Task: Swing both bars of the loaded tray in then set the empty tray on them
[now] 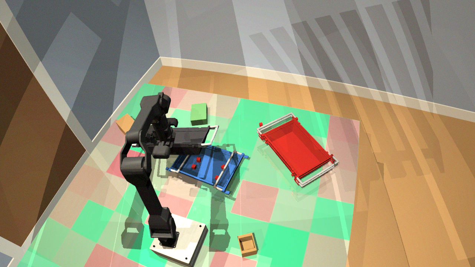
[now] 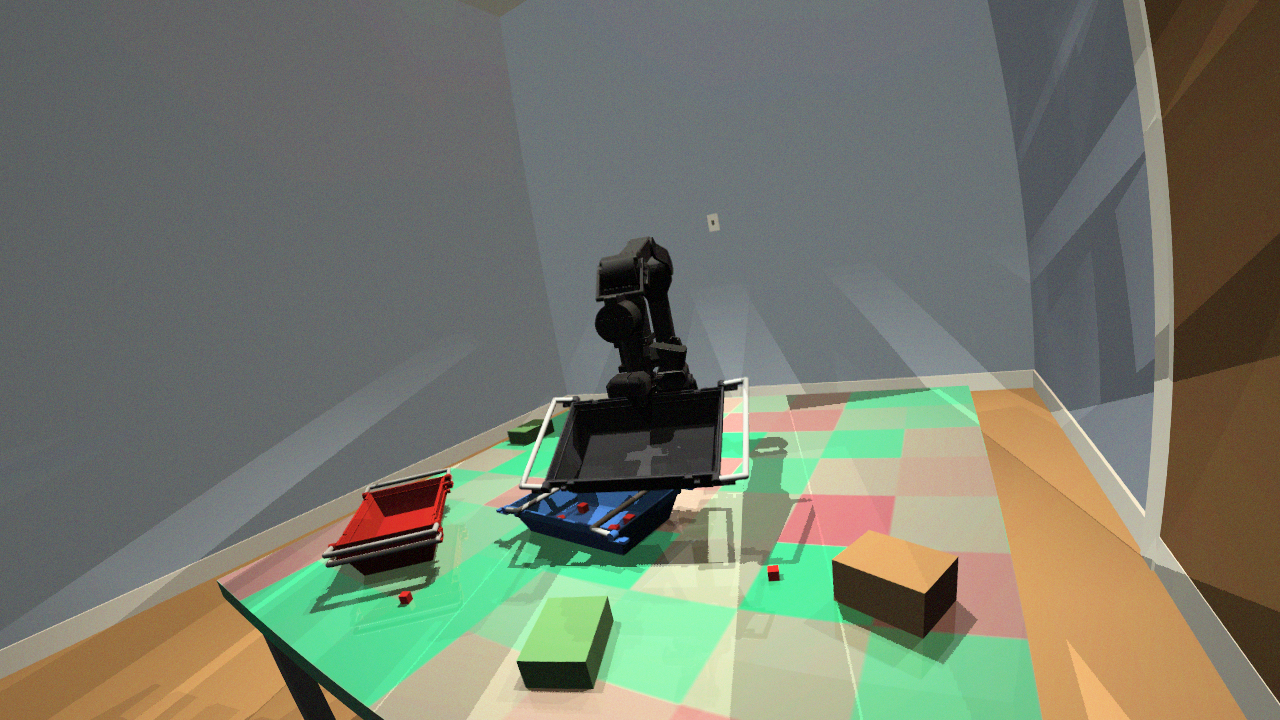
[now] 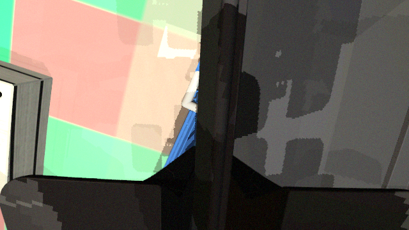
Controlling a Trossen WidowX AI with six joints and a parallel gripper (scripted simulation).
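At the left of the top view, the black six-joint arm point(image 1: 146, 185) rises from its white base plate point(image 1: 196, 245) and folds over so that its parallel-jaw gripper point(image 1: 166, 141) reaches rightward. The fingers pinch the wall of the empty black plastic tray point(image 1: 190, 136), seen close up in the wrist view as a dark vertical rim point(image 3: 217, 96) between the jaws. The tray hangs in the air, tilted, with its white wire bars point(image 1: 214, 134) swung outward, over the near end of the loaded blue plastic tray point(image 1: 207, 165), not yet centred on it.

Just right of that, the blue tray stands on the checked table point(image 1: 298, 225) with small red blocks point(image 1: 198, 159) inside. Both its white wire bars point(image 1: 226, 169) lie across its top, so the swinging step looks done; the step in hand is carrying the black tray into place.

Next, I judge, the black tray must shift further over the blue one, line up with it, level out, and come down onto both bars before release. A tilted set-down could tip one edge inside.

Farther right, a red plastic tray point(image 1: 297, 149) lies apart, not involved.
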